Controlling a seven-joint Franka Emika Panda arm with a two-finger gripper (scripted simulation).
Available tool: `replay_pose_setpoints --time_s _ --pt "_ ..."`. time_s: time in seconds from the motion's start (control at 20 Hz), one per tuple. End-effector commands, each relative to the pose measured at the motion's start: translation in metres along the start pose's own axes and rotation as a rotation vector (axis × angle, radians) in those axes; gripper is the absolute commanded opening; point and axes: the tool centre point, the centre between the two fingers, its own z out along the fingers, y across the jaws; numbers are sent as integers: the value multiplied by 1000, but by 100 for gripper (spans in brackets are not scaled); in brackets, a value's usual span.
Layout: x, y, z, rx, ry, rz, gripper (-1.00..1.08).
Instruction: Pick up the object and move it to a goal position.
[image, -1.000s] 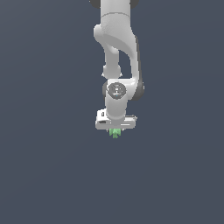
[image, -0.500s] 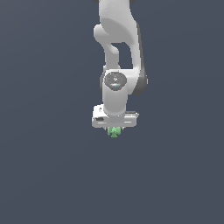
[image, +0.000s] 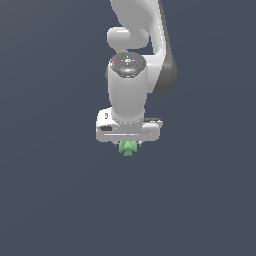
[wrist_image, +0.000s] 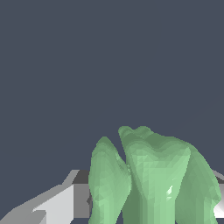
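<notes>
The object (image: 128, 148) is a small light-green lobed piece. In the exterior view it hangs just under my white gripper (image: 129, 145), which points straight down and is shut on it. Only its lower lobes show below the hand; the fingers are mostly hidden by the hand. In the wrist view the green object (wrist_image: 153, 179) fills the near field, with a white and grey finger (wrist_image: 57, 205) beside it. No goal marker shows in either view.
Both views show only a plain dark grey-blue background around the white arm (image: 135, 50). No other objects, edges or containers are in view.
The arm has risen toward the upper part of the exterior view with the green object still held in the gripper.
</notes>
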Motion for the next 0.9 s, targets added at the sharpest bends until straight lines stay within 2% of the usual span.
replay_pose_setpoints --time_s 0.0,0.4,0.85 --pt "9 3 -22 0 -1 0 -100" --pt "35 10 -78 0 -1 0 -100" --pt "57 15 -124 0 -1 0 -100"
